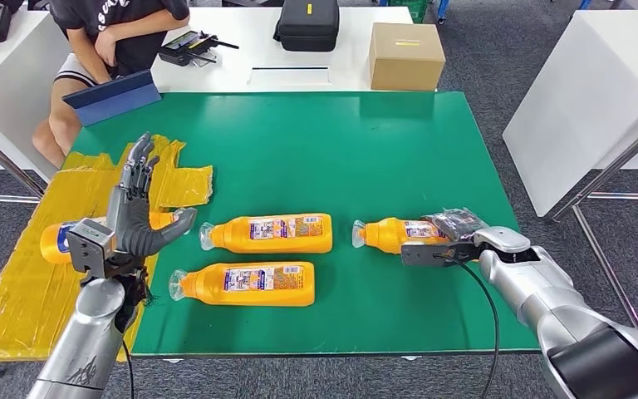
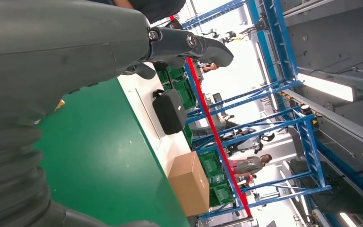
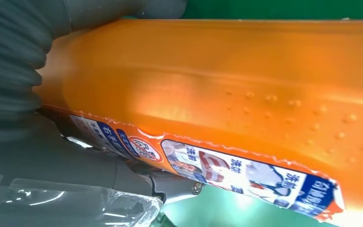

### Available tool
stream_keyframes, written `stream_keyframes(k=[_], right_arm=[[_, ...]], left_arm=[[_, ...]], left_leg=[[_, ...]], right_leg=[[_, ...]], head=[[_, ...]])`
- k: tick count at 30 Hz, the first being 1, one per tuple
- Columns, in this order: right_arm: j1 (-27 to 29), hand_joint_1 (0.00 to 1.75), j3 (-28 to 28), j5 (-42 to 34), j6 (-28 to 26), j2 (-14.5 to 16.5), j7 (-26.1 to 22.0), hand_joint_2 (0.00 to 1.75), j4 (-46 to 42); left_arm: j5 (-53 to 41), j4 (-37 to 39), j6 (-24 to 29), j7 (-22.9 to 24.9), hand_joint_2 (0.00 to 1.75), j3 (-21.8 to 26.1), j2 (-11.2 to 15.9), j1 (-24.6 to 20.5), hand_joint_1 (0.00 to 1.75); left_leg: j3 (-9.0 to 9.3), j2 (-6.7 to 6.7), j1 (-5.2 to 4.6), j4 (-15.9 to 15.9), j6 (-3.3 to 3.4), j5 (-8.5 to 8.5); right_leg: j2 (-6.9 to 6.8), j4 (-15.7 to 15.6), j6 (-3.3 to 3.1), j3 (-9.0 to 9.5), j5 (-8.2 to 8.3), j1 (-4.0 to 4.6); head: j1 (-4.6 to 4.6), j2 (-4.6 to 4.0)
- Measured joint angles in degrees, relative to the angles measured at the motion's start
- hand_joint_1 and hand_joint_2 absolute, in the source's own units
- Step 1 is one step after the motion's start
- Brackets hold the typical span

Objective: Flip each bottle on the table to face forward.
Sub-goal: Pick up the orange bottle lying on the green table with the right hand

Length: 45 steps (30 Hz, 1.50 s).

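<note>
Right hand (image 1: pixel 463 241) clamps the rightmost bottle (image 1: pixel 395 234), long axis left-right, cap pointing away from it toward the two middle bottles (image 1: pixel 266 233). Left hand (image 1: pixel 137 212) raised, fingers spread, holding nothing, fourth bottle (image 1: pixel 56 239) lying just behind it.

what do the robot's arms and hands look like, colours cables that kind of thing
Both arms are silver metal tubes with rounded joint housings. The left hand has a dark grey palm, slim dark fingers and a boxy grey wrist module. The right hand is grey too, with a black cable along its forearm. In the wrist views a grey ribbed cover sits behind each hand.
</note>
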Motion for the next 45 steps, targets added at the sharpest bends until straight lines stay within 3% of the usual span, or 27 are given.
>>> stream_keyframes(k=[6, 12, 19, 25, 30, 37, 41, 45], right_arm=[[1.47, 1.75, -1.18, -1.39, -6.39, 0.37, 3.72, 1.75, -0.73], [5.62, 1.75, -5.81, -3.62, -12.81, 0.50, 8.23, 1.75, -5.46], [15.81, 1.75, -16.95, -6.67, -18.08, 0.46, 12.61, 1.75, -23.72], [24.56, 1.75, -26.20, -9.24, -19.60, 1.29, 10.95, 1.75, -40.04], [27.48, 1.75, -29.65, -10.49, -20.71, 2.65, 9.37, 1.75, -46.08], [26.71, 1.75, -30.74, -18.80, -25.58, 9.69, 1.89, 1.75, -47.04], [22.85, 1.75, -28.48, -23.37, -29.46, 15.46, -4.14, 1.75, -41.32], [18.65, 1.75, -26.05, -27.99, -29.05, 20.49, -8.34, 1.75, -34.00]], left_arm=[[-0.21, -0.18, 0.15, -0.26, 1.75, 0.33, -0.40, 0.68, 0.00], [-0.94, -1.09, 0.89, 0.28, 1.75, 0.73, -0.92, 1.65, 0.00], [-1.58, -2.09, 2.13, 1.02, 1.75, 1.53, -1.41, 3.43, 0.00], [-1.56, -2.14, 2.43, 0.87, 1.75, 1.84, -1.87, 4.06, 0.00], [-0.68, -2.14, 1.73, 1.12, 1.75, 1.92, -2.29, 4.10, 0.00], [4.04, -1.21, -2.93, 6.36, 1.75, 1.06, -4.04, 0.87, 0.00], [6.28, -0.08, -4.51, 8.41, 1.75, -1.30, -5.87, -1.72, 0.00], [7.85, 0.82, -5.51, 9.50, 1.75, -4.05, -7.42, -3.45, 0.00]], left_leg=[[0.16, 0.02, 0.02, -0.03, -0.02, -0.02], [0.04, 0.01, -0.06, -0.02, 0.18, 0.13], [-0.21, -0.05, -0.05, -0.01, 0.18, 0.12], [-0.63, -0.07, -0.04, -0.02, 0.17, 0.09], [-0.64, -0.04, -0.03, -0.02, 0.16, 0.09], [-0.64, 0.00, 0.03, -0.02, 0.13, 0.12], [-0.63, 0.03, 0.05, -0.02, 0.10, 0.15], [-0.64, 0.03, 0.05, -0.02, 0.09, 0.17]], right_leg=[[0.02, 0.00, 0.00, 0.36, 0.00, 0.02], [0.01, 0.01, 0.13, 0.33, 0.11, 0.02], [-0.04, 0.02, 0.14, 0.13, 0.07, 0.02], [-0.06, 0.02, 0.12, -0.28, 0.05, 0.01], [-0.05, 0.02, 0.12, -0.33, 0.05, 0.01], [-0.03, 0.04, 0.10, -0.35, 0.06, 0.02], [0.01, 0.07, 0.10, -0.36, 0.07, 0.03], [0.03, 0.07, 0.10, -0.37, 0.07, 0.03]], head=[[0.02, 0.00], [0.02, 0.00], [0.00, 0.00], [0.00, 0.00], [0.01, 0.00], [0.01, 0.00], [0.01, 0.00], [0.01, 0.00]])
